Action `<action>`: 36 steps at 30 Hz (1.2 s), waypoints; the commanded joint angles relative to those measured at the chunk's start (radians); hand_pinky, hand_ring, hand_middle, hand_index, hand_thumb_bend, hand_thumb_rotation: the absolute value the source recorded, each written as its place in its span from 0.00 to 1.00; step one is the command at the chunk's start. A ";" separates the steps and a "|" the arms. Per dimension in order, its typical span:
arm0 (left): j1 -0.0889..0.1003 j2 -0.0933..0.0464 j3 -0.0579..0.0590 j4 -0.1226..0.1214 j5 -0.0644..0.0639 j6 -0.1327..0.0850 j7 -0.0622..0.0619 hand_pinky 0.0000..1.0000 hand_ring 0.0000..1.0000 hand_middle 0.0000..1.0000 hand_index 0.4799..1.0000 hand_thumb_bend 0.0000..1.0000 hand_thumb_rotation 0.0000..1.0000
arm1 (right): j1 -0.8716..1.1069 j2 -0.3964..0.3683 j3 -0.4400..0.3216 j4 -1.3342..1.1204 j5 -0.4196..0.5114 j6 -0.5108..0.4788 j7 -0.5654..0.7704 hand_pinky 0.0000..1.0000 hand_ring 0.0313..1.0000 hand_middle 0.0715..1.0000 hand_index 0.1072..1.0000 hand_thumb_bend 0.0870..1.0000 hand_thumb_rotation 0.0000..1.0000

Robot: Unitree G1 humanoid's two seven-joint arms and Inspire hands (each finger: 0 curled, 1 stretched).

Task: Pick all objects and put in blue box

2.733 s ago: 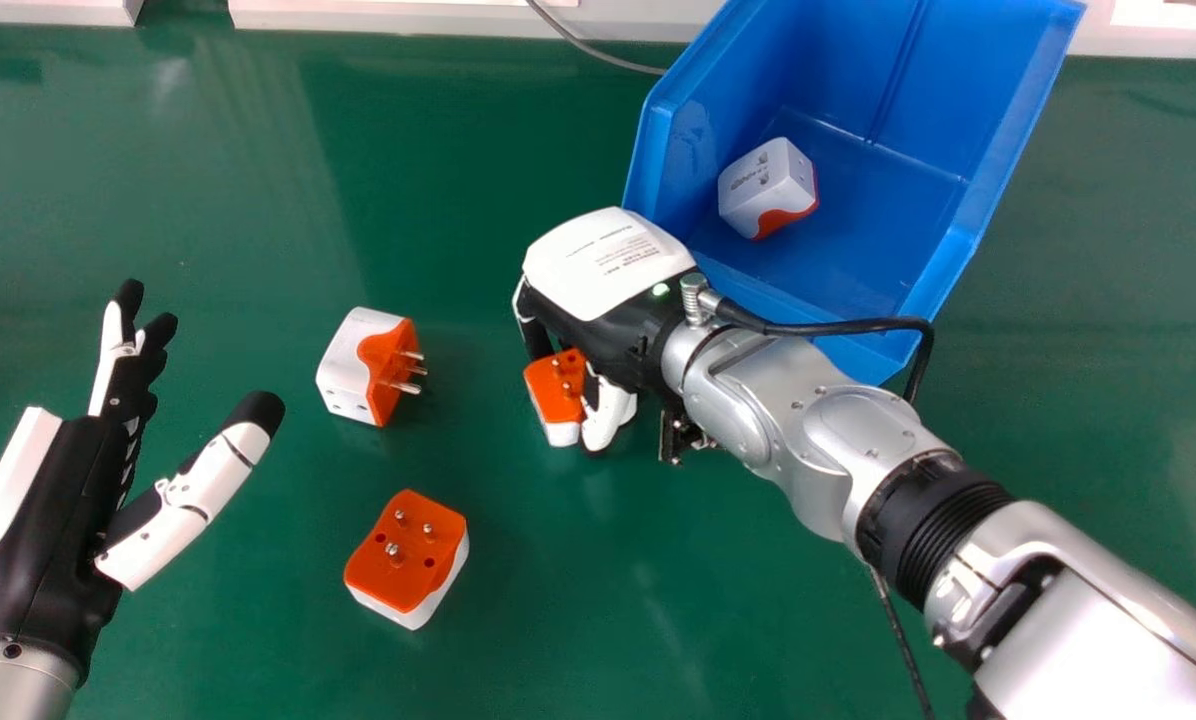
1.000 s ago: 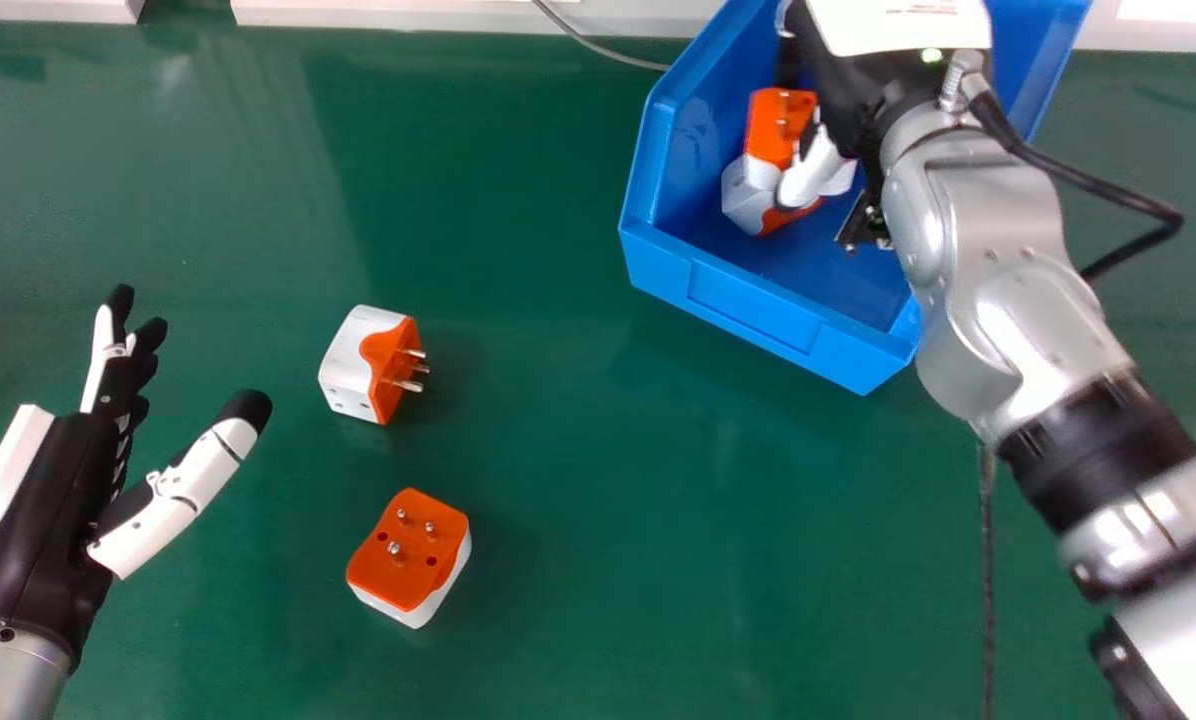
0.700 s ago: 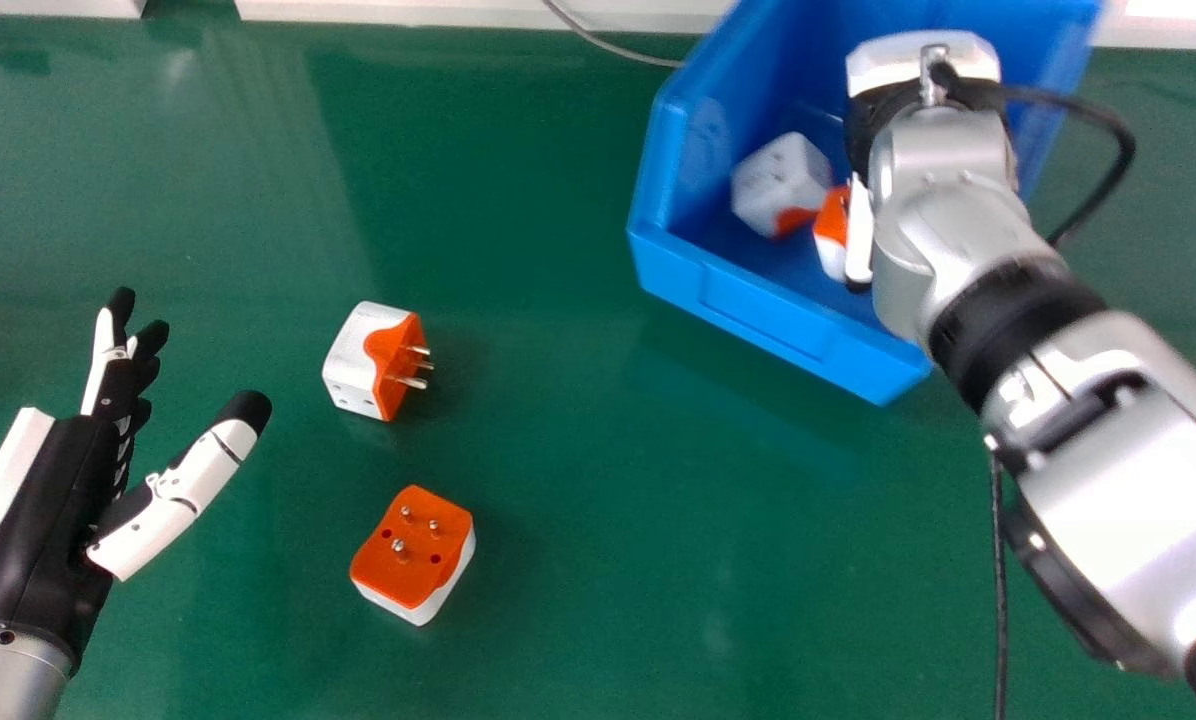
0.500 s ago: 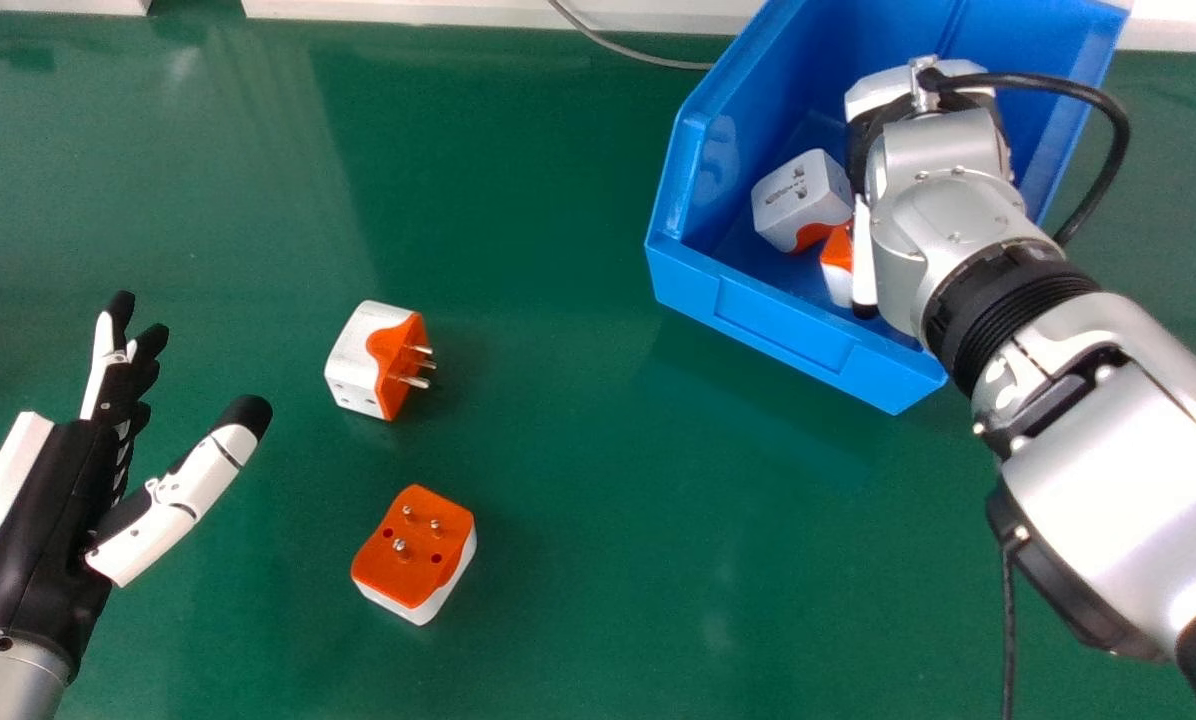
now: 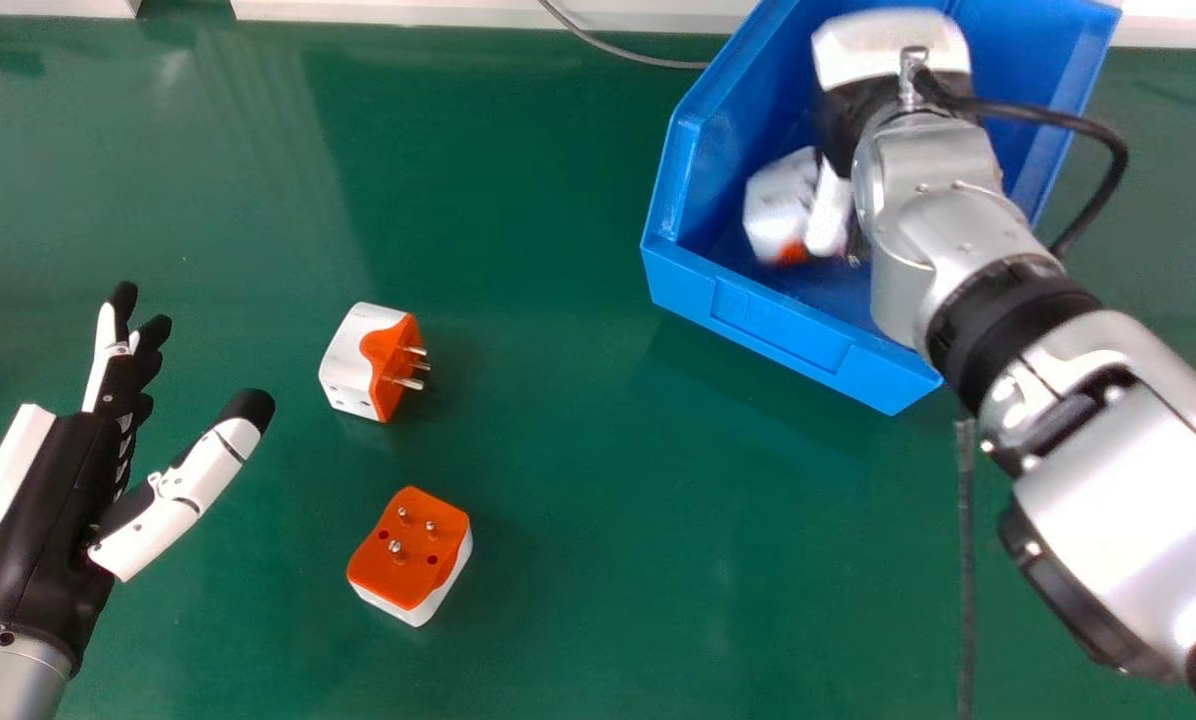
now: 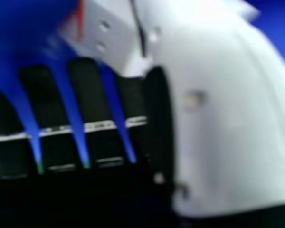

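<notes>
In the head view my left hand [image 5: 43,510] is open at the left, apart from the adapters. One white-and-orange adapter [image 5: 363,362] lies on its side, prongs facing right; another adapter [image 5: 410,553] sits nearer, prongs up. My right hand [image 5: 888,50] is inside the blue box [image 5: 793,325], its thumb over part of a white adapter [image 5: 773,205]. The other adapter in the box is hidden in that view. In the right hand view, my right hand [image 6: 88,90] has extended, spread fingers, with a white adapter [image 6: 109,35] beyond them, partly behind the thumb.
The green table [image 5: 578,520] extends around the adapters. A grey cable [image 5: 618,52] runs along its back edge to behind the box. A black cable [image 5: 966,570] hangs beside my right forearm.
My right hand carried an adapter from the table into the box, moving up, and still holds it. The box shifted slightly right. My left hand stayed almost still.
</notes>
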 commanded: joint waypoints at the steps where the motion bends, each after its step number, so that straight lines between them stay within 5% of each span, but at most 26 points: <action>1: 0.003 0.004 0.003 -0.022 0.000 -0.001 0.004 1.00 1.00 1.00 1.00 0.54 0.60 | 0.005 -0.028 -0.012 -0.033 0.009 -0.005 -0.072 0.30 0.43 0.51 0.43 0.47 0.14; 4: 0.004 0.007 0.003 -0.020 0.007 -0.006 0.006 1.00 1.00 1.00 1.00 0.55 0.61 | 0.009 -0.035 0.027 -0.035 -0.026 -0.004 -0.088 0.34 0.46 0.54 0.43 0.46 0.16; 6: 0.005 0.009 0.002 -0.023 0.012 -0.002 0.006 1.00 1.00 1.00 1.00 0.56 0.63 | 0.033 -0.049 0.004 -0.101 -0.007 -0.007 -0.106 0.55 0.68 0.77 0.76 0.47 0.31; 9: 0.005 0.008 0.003 -0.023 0.008 -0.002 0.002 1.00 1.00 1.00 1.00 0.56 0.63 | 0.066 -0.069 -0.009 -0.206 -0.005 0.020 -0.088 0.72 0.84 0.93 0.93 0.47 0.36; 12: 0.004 0.005 0.006 -0.023 -0.005 0.002 -0.002 1.00 1.00 1.00 1.00 0.58 0.62 | 0.088 -0.081 -0.002 -0.275 -0.018 0.043 -0.067 0.75 0.86 0.93 0.92 0.47 0.36; 17: 0.006 0.006 0.007 -0.028 -0.007 0.004 -0.003 1.00 1.00 1.00 1.00 0.56 0.61 | 0.123 -0.094 -0.004 -0.362 -0.026 0.068 -0.048 0.78 0.89 0.93 0.91 0.47 0.35; 27: -0.003 0.016 0.007 -0.005 0.005 -0.015 -0.001 1.00 1.00 1.00 1.00 0.53 0.60 | 0.195 -0.112 -0.021 -0.563 -0.045 0.162 0.034 0.80 0.92 0.96 0.94 0.48 0.31; 36: -0.009 0.018 0.005 -0.006 0.008 -0.002 -0.001 1.00 1.00 1.00 1.00 0.53 0.61 | 0.351 -0.162 -0.034 -0.899 -0.113 0.270 0.106 0.72 0.85 0.90 0.88 0.51 0.24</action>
